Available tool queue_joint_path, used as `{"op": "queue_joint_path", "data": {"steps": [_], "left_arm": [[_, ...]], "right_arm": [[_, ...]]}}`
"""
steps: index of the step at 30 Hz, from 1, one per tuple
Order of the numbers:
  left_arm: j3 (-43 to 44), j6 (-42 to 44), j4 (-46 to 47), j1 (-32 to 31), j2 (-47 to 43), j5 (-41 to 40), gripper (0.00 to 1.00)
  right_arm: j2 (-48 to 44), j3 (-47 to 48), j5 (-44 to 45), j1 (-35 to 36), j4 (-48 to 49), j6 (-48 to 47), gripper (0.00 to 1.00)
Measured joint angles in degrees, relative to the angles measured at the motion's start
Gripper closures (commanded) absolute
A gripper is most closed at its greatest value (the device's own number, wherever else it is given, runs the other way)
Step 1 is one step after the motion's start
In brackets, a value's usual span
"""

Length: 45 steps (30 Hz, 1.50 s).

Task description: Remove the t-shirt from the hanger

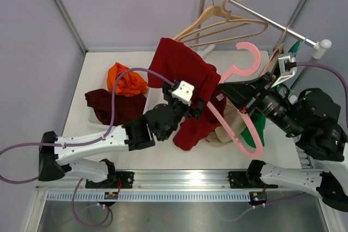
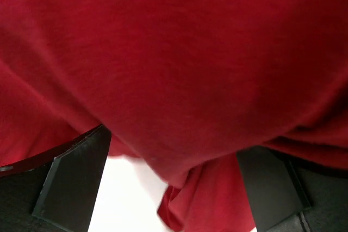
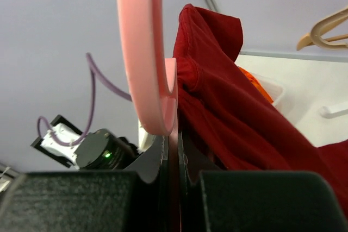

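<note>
- Dark red cotton t-shirt (image 1: 182,71): draped over pink plastic hanger (image 3: 142,52), above centre of white table (image 1: 130,61), loose end trailing toward 6 o'clock.
- Left end effector (image 2: 173,161): fingers spread wide apart, red fabric sagging between, not pinched.
- Right end effector (image 3: 173,150): clamped on the hanger, at 3 o'clock of the shirt.
</note>
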Motion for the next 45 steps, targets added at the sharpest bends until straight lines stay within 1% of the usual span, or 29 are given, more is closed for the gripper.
{"op": "queue_joint_path", "data": {"steps": [1, 2, 3, 4, 9, 15, 17, 20, 23, 27, 29, 31, 35, 36, 40, 42, 45], "left_arm": [[0.7, 0.9, 1.3, 0.5, 1.0, 0.0, 0.22], [0.8, 1.4, 2.6, 0.9, 1.5, 0.0, 0.44], [0.9, 2.5, 3.8, 1.4, 1.8, 0.0, 0.85], [0.9, 3.4, 4.3, 1.7, 1.9, -0.1, 1.00], [0.9, 8.3, 7.1, 2.1, -0.2, -1.9, 1.00], [1.2, 12.2, 4.8, 3.1, -10.2, -5.4, 1.00], [3.3, 13.0, 1.7, 4.6, -13.9, -5.7, 1.00], [10.2, 13.4, -2.4, 8.3, -16.8, -5.4, 1.00], [19.8, 13.4, -6.9, 13.6, -17.0, -4.3, 1.00], [33.3, 12.1, -13.0, 20.7, -14.5, -0.6, 1.00], [38.9, 10.9, -15.0, 25.0, -12.5, 2.1, 1.00], [42.4, 9.2, -16.8, 30.6, -10.8, 5.7, 1.00], [43.5, 4.4, -20.1, 44.7, -7.7, 14.1, 1.00], [43.2, 2.6, -21.0, 49.4, -6.8, 17.0, 1.00], [39.5, -5.6, -22.4, 63.6, -3.8, 27.6, 1.00], [37.0, -8.5, -23.5, 67.2, -2.8, 30.8, 1.00], [33.6, -11.2, -24.3, 68.5, -2.2, 33.9, 1.00]], "right_arm": [[-0.5, 0.0, -0.9, 0.0, 0.4, 0.0, 1.00], [-1.0, 0.0, -1.4, -0.1, 0.5, 0.0, 1.00], [-1.4, 0.0, -2.1, -0.1, 0.6, 0.0, 1.00], [-1.8, 0.0, -2.6, -0.1, 0.6, 0.0, 1.00], [-4.6, -0.3, -4.0, -0.1, 0.0, 0.0, 1.00], [-10.4, -3.3, -4.2, -0.1, -1.1, 1.2, 1.00], [-13.0, -4.6, -4.2, -0.1, -2.8, 2.0, 1.00], [-16.6, -7.2, -4.2, -0.1, -4.7, 3.1, 1.00], [-18.8, -8.3, -3.3, -0.1, -7.3, 3.4, 1.00], [-19.1, -8.3, -2.0, -0.1, -8.4, 3.4, 1.00], [-18.8, -8.3, -1.5, -0.1, -9.3, 3.2, 1.00], [-18.4, -8.3, -0.7, -0.1, -9.8, 2.9, 1.00], [-17.6, -8.3, 0.6, -0.1, -11.0, 2.4, 1.00], [-17.4, -8.3, 0.8, -0.1, -11.2, 2.3, 1.00], [-16.7, -8.3, 1.1, -0.1, -12.2, 2.1, 1.00], [-15.7, -8.1, 1.1, -0.1, -12.5, 1.9, 1.00], [-13.8, -7.9, 1.7, -0.1, -12.6, 1.5, 1.00]]}}
